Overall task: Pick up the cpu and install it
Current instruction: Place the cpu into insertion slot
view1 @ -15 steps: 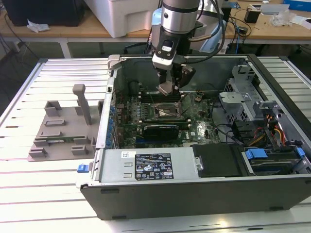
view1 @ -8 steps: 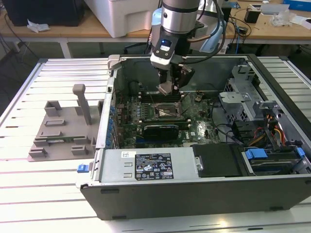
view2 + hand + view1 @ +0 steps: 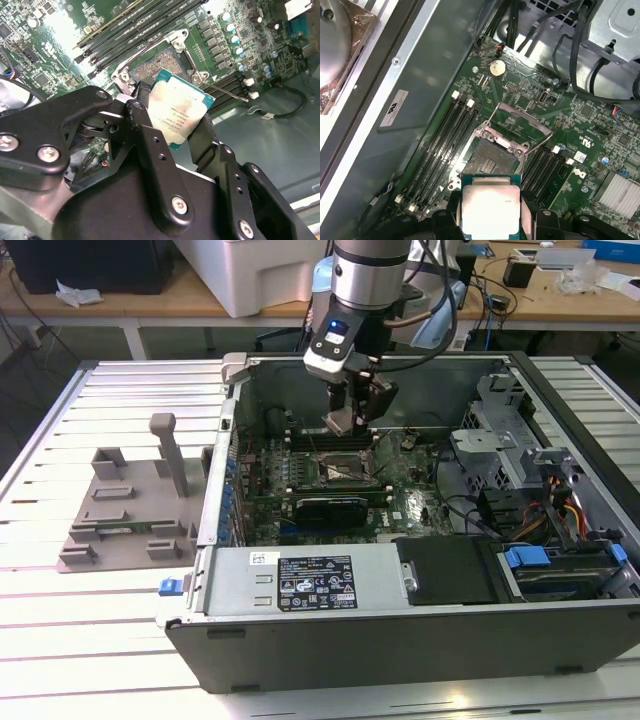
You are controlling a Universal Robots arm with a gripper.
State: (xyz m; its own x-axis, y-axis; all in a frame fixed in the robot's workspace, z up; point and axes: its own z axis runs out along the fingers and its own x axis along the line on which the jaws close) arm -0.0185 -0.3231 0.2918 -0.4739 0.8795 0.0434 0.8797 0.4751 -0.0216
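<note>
First wrist view shows the gripper (image 3: 491, 215) squeezing the cpu (image 3: 490, 200) by two edges, shiny top facing the camera. The cpu hangs just above the open socket (image 3: 487, 157), and I think they are not touching. Long black slots (image 3: 440, 145) lie beside the socket. The socket sits inside a grey computer case (image 3: 400, 640) on the table (image 3: 60, 640).

An open computer case (image 3: 400, 635) lies on a table (image 3: 90, 640), with a tray (image 3: 115, 515) beside it at the exterior view's left. Inside, the gripper (image 3: 357, 412) holds the cpu (image 3: 176, 114) above the socket (image 3: 487, 159).
</note>
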